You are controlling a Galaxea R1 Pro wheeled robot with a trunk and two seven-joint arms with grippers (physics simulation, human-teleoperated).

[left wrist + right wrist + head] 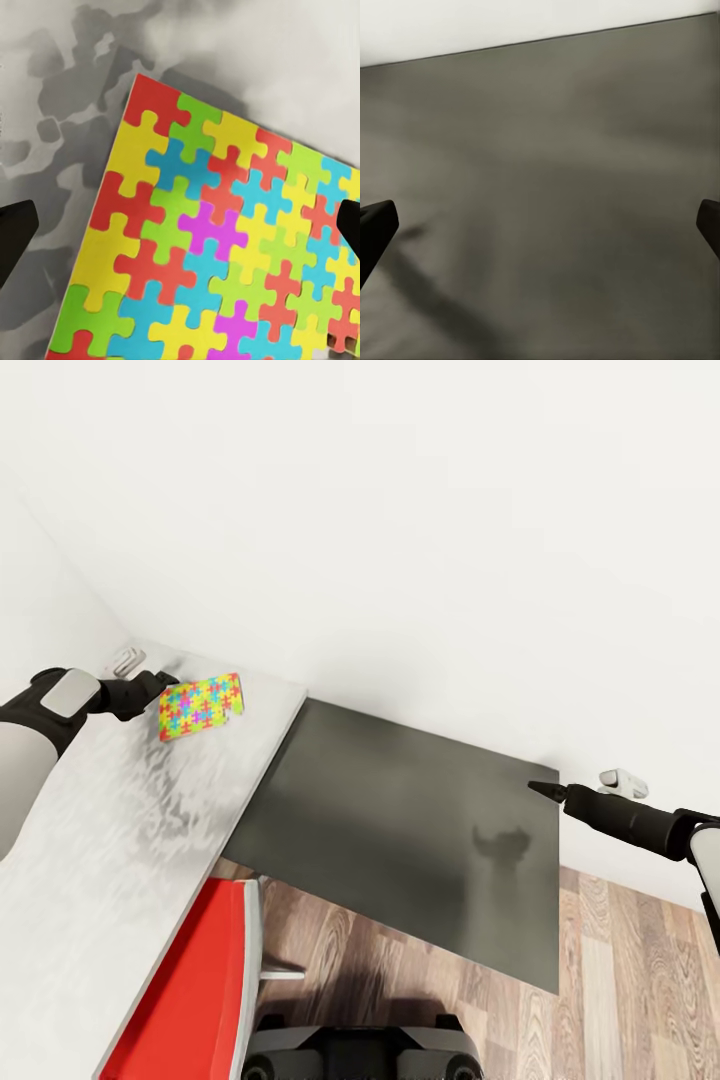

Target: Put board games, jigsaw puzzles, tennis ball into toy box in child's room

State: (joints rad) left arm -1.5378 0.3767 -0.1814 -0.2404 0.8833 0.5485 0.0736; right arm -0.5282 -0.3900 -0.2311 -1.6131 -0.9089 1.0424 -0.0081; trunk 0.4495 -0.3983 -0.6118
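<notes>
Head view: left end effector (pixel 165 682) sits at the edge of a jigsaw puzzle (pixel 201 705) lying flat on the pale counter (pixel 90 860), near the wall corner. Left wrist view: fingers (pixel 15 232) spread wide, puzzle between them, not clamped. Right end effector (pixel 543 789) hovers over the dark cabinet (pixel 400 830); right wrist view: fingers (pixel 375 225) apart, holding nothing.

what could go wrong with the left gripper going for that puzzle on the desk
The puzzle is a thin board lying flat on the desk, so the open left gripper may slip over it without catching an edge. A push could also slide it off the desk's nearby edge onto the dark cabinet.
</notes>
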